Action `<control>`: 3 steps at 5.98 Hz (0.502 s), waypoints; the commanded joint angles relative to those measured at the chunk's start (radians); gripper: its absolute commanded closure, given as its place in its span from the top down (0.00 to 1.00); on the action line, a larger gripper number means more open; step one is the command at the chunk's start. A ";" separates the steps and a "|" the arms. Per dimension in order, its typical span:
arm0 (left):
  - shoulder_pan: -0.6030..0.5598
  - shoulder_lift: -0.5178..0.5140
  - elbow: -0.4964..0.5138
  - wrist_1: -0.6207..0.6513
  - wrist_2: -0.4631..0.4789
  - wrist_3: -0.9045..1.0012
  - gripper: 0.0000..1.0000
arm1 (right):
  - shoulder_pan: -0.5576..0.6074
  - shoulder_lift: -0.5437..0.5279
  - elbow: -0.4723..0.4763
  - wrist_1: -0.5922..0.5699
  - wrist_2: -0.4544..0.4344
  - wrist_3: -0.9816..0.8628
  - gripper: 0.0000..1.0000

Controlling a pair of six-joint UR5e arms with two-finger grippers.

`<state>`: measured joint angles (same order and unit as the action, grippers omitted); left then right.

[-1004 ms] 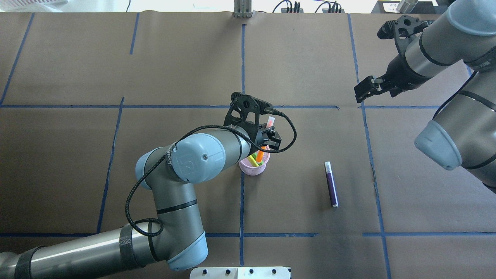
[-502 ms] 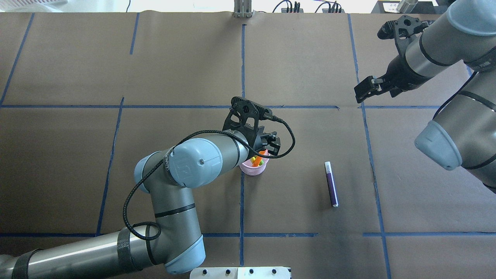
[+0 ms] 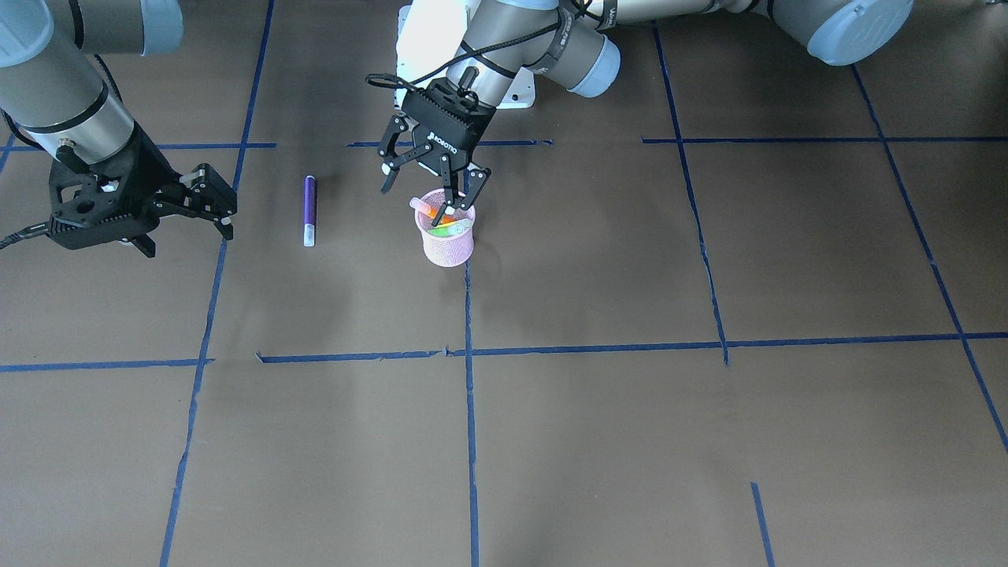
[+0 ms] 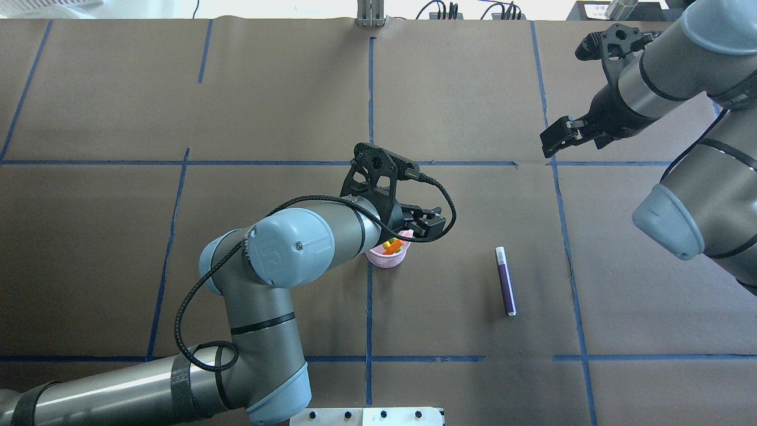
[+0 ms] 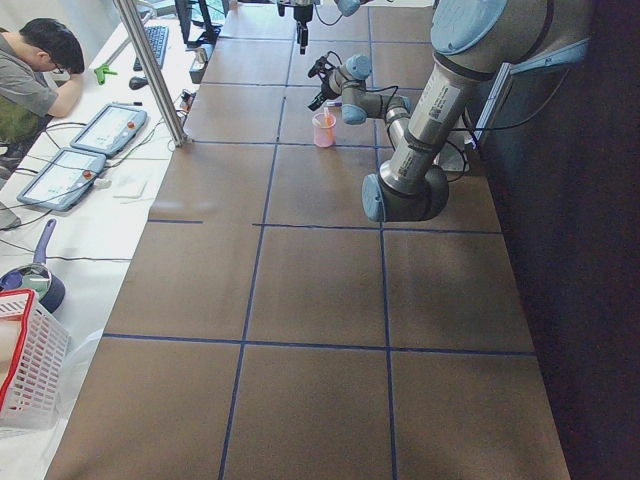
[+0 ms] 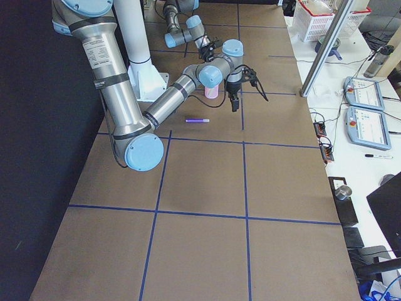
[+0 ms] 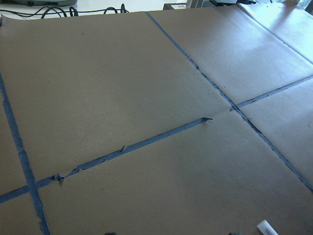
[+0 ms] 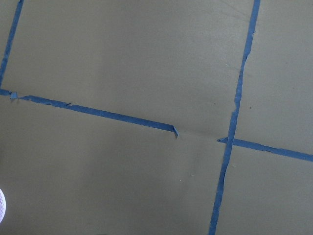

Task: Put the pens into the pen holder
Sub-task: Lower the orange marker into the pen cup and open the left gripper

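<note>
- Broadly, one brown tabletop (image 4: 266, 106) crossed by blue tape lines carries everything.
- Two arms: the left arm (image 4: 284, 248) reaches to the middle, and the right arm (image 4: 680, 65) is held off to its own side.
- Two tools: the left tool (image 3: 425, 197) hangs just above the cup with its fingers spread, gripping nothing. The right tool (image 3: 189, 224) hovers with its fingers apart and also holds nothing.
- One pink mesh pen holder (image 3: 447, 244) stands upright near the tabletop's centre.
- Four pens: the orange pen (image 3: 429, 211), the yellow pen and the green pen (image 3: 449, 230) stick out of the holder. The purple pen (image 4: 505, 283) lies flat on the tabletop, well apart from the holder, between it and the right tool.
</note>
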<state>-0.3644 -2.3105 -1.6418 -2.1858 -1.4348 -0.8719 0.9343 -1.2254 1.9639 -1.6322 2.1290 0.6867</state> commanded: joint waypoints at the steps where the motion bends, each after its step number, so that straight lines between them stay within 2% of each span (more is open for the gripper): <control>1: -0.033 0.000 -0.068 0.160 -0.044 0.001 0.99 | 0.000 0.000 0.000 0.000 0.003 0.002 1.00; 3: -0.132 0.000 -0.197 0.498 -0.213 0.001 0.99 | -0.002 -0.002 0.000 -0.002 0.006 0.005 1.00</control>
<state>-0.4511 -2.3102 -1.7852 -1.8363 -1.5732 -0.8714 0.9331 -1.2267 1.9635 -1.6334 2.1338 0.6903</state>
